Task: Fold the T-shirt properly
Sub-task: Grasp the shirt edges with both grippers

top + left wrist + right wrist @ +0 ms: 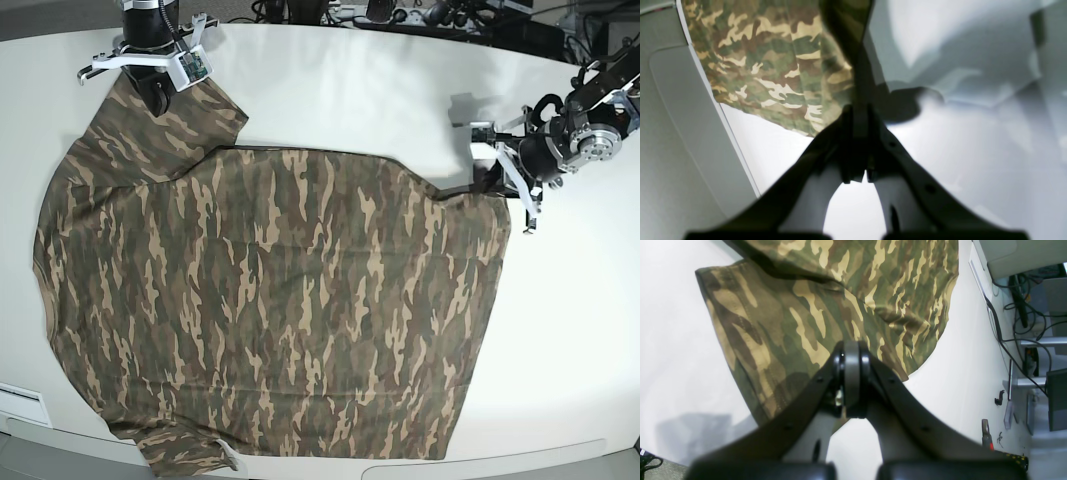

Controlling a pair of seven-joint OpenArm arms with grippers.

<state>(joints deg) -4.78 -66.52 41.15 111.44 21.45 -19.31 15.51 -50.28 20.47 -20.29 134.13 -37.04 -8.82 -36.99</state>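
Slippage was the big worry for me. T-shirt (270, 300) lay spread flat over most of the white surface (350, 90), one sleeve reaching the far left corner. Left tool (497, 165) had clamped tight on the shirt's far right corner, a thin pinch of cloth running up between its jaws. Right tool (158, 92) sat shut and empty above that far left sleeve. If the left arm pulled too hard, that thin pinch could've popped free and the fold would've bunched or gone crooked.
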